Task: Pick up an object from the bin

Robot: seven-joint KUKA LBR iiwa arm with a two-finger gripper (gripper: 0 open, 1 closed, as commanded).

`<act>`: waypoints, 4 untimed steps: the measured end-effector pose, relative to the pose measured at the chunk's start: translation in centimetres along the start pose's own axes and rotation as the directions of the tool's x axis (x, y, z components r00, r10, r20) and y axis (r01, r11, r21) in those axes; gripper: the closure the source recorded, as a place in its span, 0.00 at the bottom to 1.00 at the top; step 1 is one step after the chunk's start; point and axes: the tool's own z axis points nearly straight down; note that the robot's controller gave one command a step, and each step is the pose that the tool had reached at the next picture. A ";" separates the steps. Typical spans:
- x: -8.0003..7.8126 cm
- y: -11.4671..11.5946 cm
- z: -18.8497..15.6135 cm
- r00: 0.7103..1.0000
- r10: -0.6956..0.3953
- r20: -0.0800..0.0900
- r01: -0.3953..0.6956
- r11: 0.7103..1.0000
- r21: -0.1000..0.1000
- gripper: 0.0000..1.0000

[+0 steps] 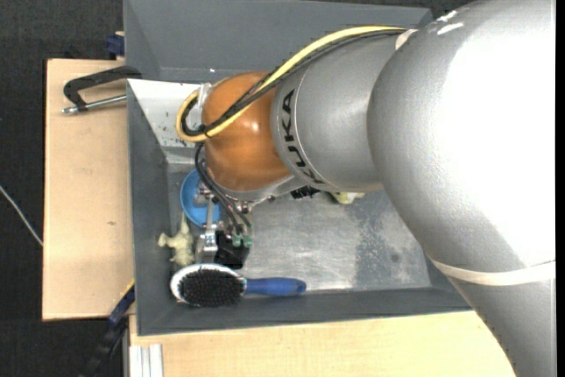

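Note:
My gripper (222,245) reaches down at the bin's left front, below the orange cover; its dark lower end hangs just above the head of a hairbrush. The hairbrush (212,286) lies along the front wall, with a white oval head, black bristles and a blue handle pointing right. A blue round object (192,194) sits just left of the gripper, partly hidden by it. A small cream-coloured figure (179,245) lies to the gripper's left, close to the left wall. Nothing is visible between the fingers.
A white sheet with small dark marks leans in the bin's back left corner. A small pale object lies on the floor near the middle, under the arm. The big arm covers the bin's right side. Bare floor shows right of the brush handle.

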 end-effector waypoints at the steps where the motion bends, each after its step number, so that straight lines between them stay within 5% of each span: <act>1: -0.2 -0.3 -0.3 1.000 0.005 0.006 -0.005 1.000 0.003 1.00; 2: -0.2 0.1 -0.2 1.000 0.003 0.011 -0.003 1.000 -0.006 0.00; 3: -2.1 -3.6 1.1 0.996 0.084 0.011 -0.084 0.996 -0.012 0.00; 4: -1.8 -3.2 0.8 0.997 0.079 -0.003 -0.079 0.997 -0.011 1.00</act>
